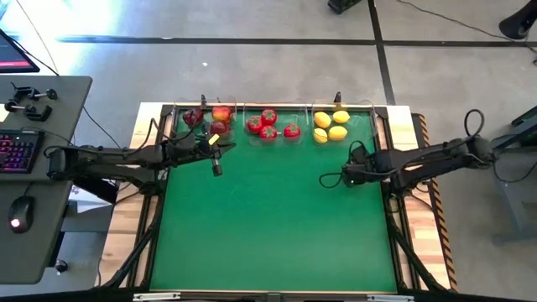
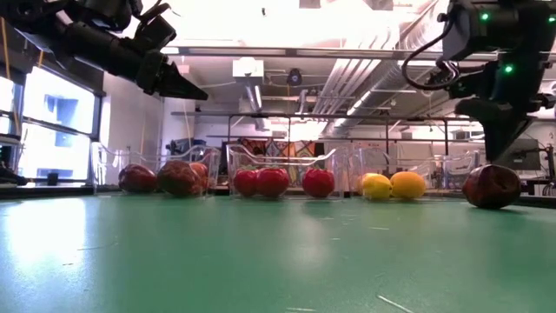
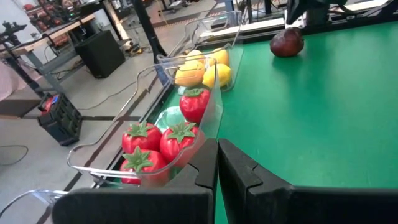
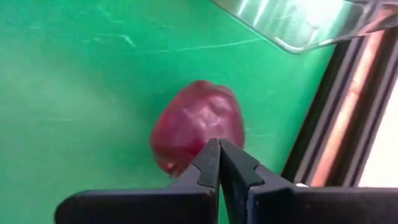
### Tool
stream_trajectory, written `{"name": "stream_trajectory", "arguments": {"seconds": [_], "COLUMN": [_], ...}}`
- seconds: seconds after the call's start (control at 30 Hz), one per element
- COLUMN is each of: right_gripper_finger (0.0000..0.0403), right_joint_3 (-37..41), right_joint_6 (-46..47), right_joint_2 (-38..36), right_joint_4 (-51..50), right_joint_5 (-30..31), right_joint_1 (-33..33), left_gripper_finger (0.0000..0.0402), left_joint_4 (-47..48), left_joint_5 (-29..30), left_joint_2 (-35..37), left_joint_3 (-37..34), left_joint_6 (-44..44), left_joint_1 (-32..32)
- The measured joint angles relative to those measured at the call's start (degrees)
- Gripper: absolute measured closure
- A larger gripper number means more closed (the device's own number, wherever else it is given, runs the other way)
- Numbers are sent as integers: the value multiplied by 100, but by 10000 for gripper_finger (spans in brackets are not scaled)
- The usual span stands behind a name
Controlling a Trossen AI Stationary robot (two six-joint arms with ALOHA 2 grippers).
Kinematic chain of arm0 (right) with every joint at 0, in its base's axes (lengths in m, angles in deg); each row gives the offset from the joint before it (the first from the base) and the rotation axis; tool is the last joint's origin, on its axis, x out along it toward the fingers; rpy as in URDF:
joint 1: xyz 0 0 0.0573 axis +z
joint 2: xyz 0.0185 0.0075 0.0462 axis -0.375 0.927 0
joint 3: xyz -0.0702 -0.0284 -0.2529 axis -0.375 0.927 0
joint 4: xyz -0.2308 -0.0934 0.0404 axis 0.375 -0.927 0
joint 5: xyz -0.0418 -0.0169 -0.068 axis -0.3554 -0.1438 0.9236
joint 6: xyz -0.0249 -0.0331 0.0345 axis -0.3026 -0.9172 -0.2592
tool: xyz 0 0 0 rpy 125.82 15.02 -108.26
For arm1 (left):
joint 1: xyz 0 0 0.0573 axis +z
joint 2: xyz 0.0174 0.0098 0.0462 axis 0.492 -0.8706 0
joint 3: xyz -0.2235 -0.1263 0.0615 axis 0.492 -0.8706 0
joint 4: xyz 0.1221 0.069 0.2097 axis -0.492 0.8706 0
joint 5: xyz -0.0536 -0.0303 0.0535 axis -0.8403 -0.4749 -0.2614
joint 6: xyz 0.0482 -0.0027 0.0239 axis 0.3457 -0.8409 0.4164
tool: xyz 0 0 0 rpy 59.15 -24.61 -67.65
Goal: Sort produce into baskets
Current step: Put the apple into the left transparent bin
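Note:
Three clear baskets line the mat's far edge. The left one (image 1: pixel 178 111) holds dark red and red-orange apples (image 1: pixel 207 117). The middle one (image 3: pixel 205 134) holds green-topped red fruits (image 1: pixel 268 126). The right one (image 4: pixel 298 28) holds lemons (image 1: pixel 330 126). One dark red apple (image 4: pixel 198 127) rests on the green mat near its right edge, close to the lemon basket; my right arm hides it in the high view. My right gripper (image 4: pixel 219 146) is shut and points steeply down just over it. My left gripper (image 3: pixel 217 149) is shut and empty, raised in front of the left basket (image 2: pixel 187 87). My right gripper's shut fingertips (image 4: pixel 208 158) stand over the near upper side of the dark red apple (image 2: pixel 491 185), coming from above. I cannot tell whether they touch it. The apple sits on the mat.
A black rail (image 4: pixel 339 118) and the wooden table edge (image 1: pixel 419 134) run close beside the loose apple. The green mat (image 1: pixel 277 226) spreads toward the near edge. A desk with a keyboard and a mouse (image 1: pixel 21 214) stands to the left of the table.

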Motion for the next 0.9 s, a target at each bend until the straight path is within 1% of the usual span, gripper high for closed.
{"name": "stream_trajectory", "arguments": {"seconds": [0.3,0.5,0.7,0.9], "right_gripper_finger": [403,403,403,403], "right_joint_3": [19,19,19,19], "right_joint_6": [472,611,607,587], "right_joint_2": [-1,-1,25,317], "right_joint_4": [105,80,78,56], "right_joint_5": [157,349,295,219], "right_joint_1": [526,541,541,541], "left_gripper_finger": [402,402,402,402], "left_joint_4": [7,7,7,4], "left_joint_5": [0,0,0,0], "left_joint_2": [0,0,0,0], "left_joint_3": [-1,0,-1,0], "left_joint_6": [-28,-33,-37,-37], "left_joint_1": [1,0,2,2]}}
